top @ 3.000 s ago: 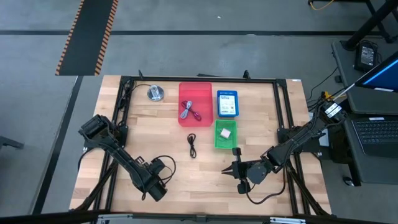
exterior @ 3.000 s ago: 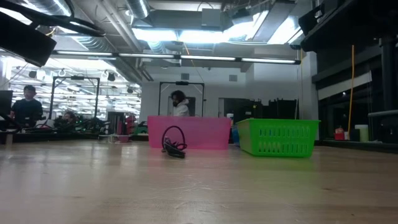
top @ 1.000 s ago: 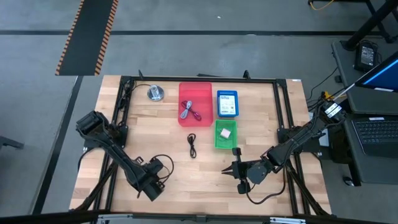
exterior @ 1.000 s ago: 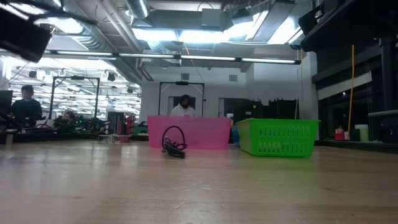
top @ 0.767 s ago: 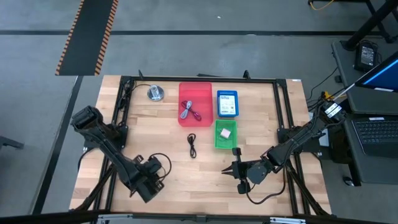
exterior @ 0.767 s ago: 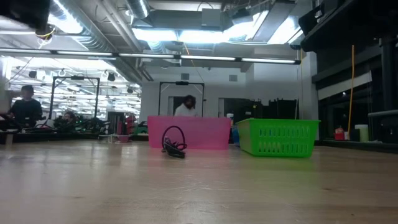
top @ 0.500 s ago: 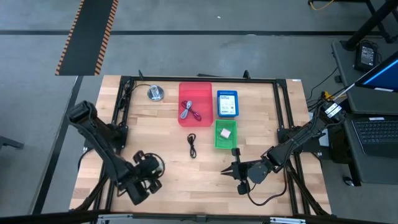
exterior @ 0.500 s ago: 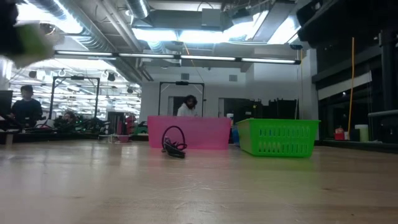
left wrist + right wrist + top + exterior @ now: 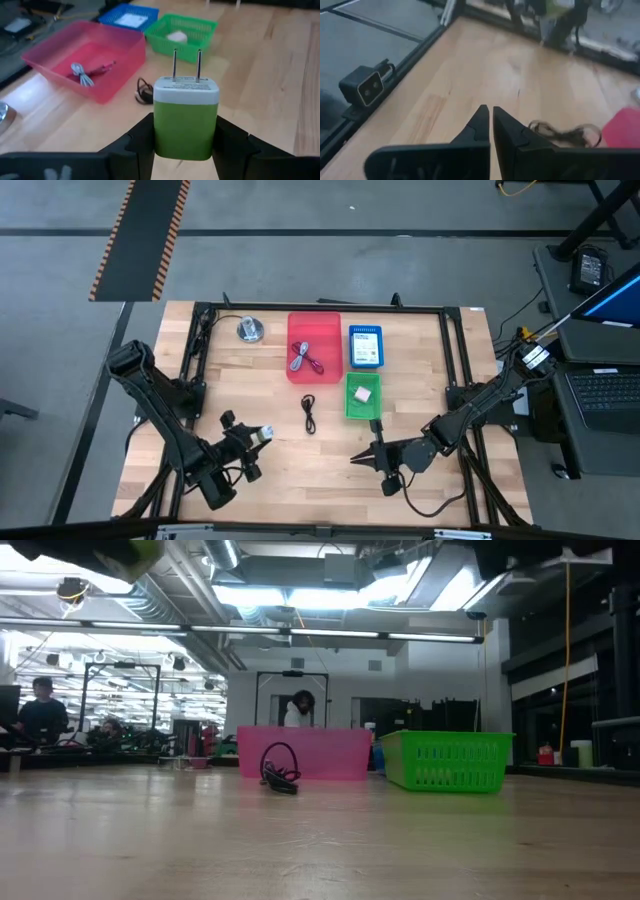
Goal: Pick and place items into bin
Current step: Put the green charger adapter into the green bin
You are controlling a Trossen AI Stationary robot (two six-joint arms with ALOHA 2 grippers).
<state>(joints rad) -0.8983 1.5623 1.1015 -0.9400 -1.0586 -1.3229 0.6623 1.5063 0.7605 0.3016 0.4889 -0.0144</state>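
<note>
My left gripper is over the near left part of the table, shut on a small charger plug with a green body, a white top and two metal prongs. A black cable lies coiled on the wood in front of the pink bin, which holds grey and red cables. A blue bin holds a white packet, and a green bin holds a white piece. My right gripper hovers shut near the table's near edge, right of centre. My left gripper pinches the charger's green body between its two fingers, one on each side. The prongs point away from the gripper toward the bins. The charger is lifted clear of the table and shows high up in the low view.
A round silver disc sits at the far left of the table. A black frame rail runs along the table's sides. Bare wood lies between the two grippers. People show in the room behind the table.
My left gripper rose and turned to face the bins, carrying the green charger up off the table. My right gripper rose a little.
</note>
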